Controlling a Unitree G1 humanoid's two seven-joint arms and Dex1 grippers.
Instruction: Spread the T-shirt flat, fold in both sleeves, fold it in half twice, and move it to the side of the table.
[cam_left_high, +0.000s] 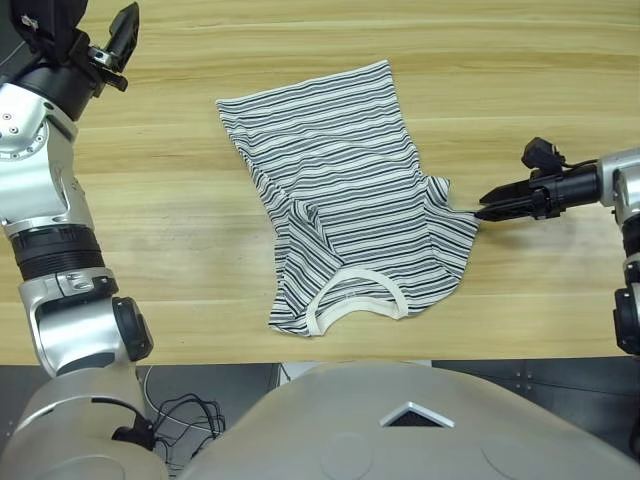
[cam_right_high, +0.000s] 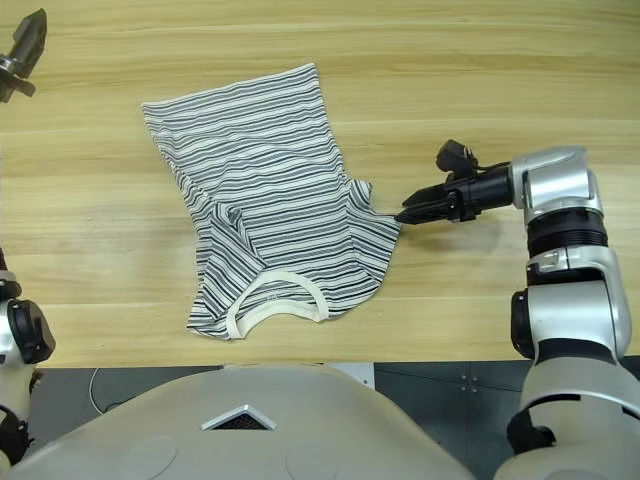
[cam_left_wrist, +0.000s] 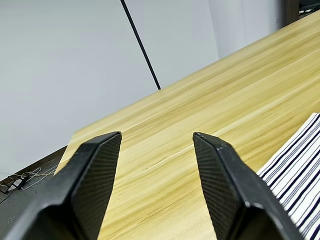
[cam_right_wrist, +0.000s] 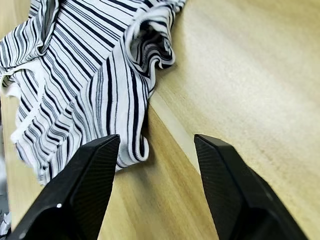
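A black-and-white striped T-shirt (cam_left_high: 345, 190) lies rumpled on the wooden table (cam_left_high: 540, 90), its white collar (cam_left_high: 360, 298) toward the near edge and its hem toward the far side. Both sleeves are bunched in. My right gripper (cam_left_high: 482, 211) is low over the table at the shirt's right edge, fingers open, with the curled sleeve edge (cam_right_wrist: 135, 125) just ahead of the fingertips. My left gripper (cam_left_high: 118, 45) hangs open and holds nothing, raised at the far left and apart from the shirt's hem corner (cam_left_wrist: 300, 170).
Bare wood surrounds the shirt on all sides, with wide room to the left and right. The table's front edge (cam_left_high: 200, 360) runs just below the collar. Cables (cam_left_high: 175, 410) lie on the floor under the table. A thin dark pole (cam_left_wrist: 140, 45) stands beyond the far edge.
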